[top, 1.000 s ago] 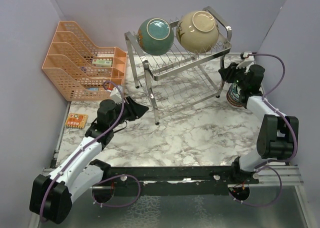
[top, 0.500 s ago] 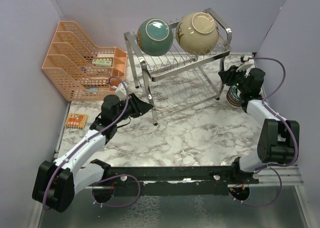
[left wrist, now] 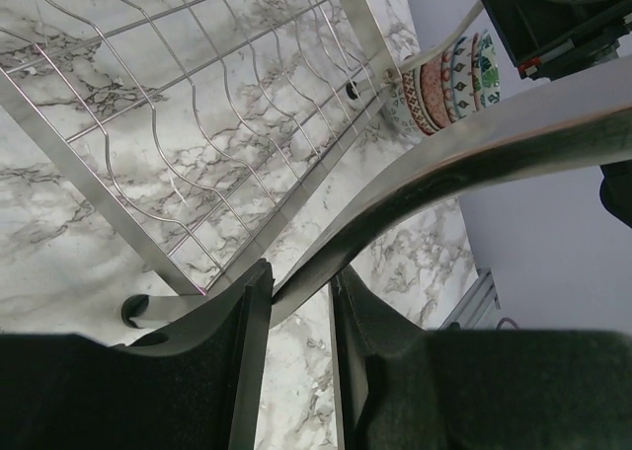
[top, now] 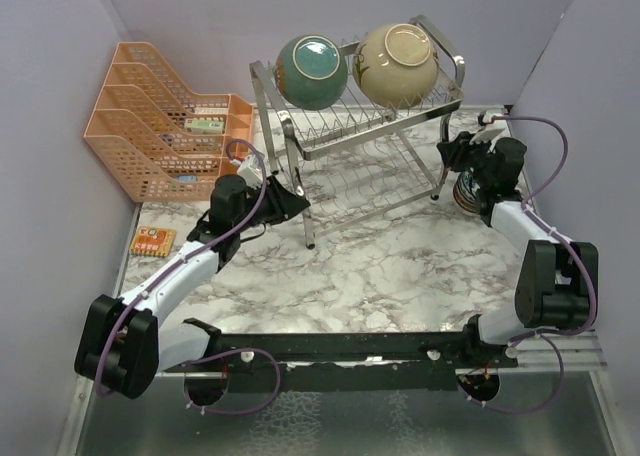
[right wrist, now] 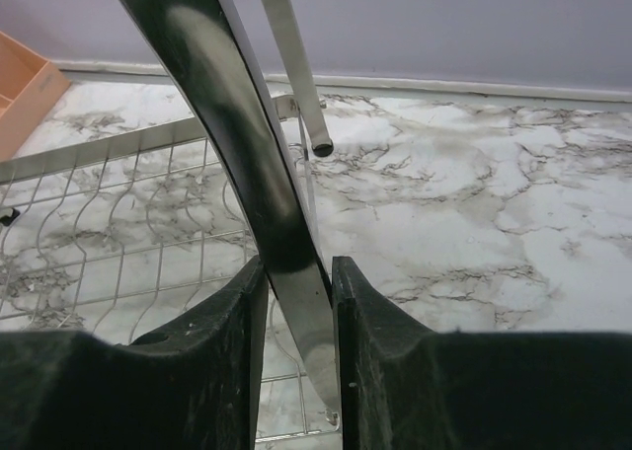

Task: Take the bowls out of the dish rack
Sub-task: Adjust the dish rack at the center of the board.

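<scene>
The silver dish rack (top: 372, 180) stands at the back centre. A teal bowl (top: 311, 71) and a cream bowl (top: 396, 64) lean on its upper tier. A stack of small patterned bowls (top: 467, 192) sits on the table right of the rack, beside my right arm; it also shows in the left wrist view (left wrist: 449, 75). My left gripper (top: 297, 202) is shut on the rack's front left leg (left wrist: 464, 154), which passes between the fingers (left wrist: 299, 282). My right gripper (top: 445, 156) is shut on the rack's right leg (right wrist: 227, 105), with the tube pinched between its tips (right wrist: 296, 272).
An orange mesh tiered organizer (top: 160, 126) stands at the back left, close to my left arm. A small orange patterned square (top: 152, 241) lies by the left wall. Purple walls close in on both sides and the back. Marble tabletop (top: 400, 266) lies in front of the rack.
My left arm has reached forward and right to the rack's front left leg and now grips it. My right gripper has stayed in place on the right leg. The bowls have not moved.
</scene>
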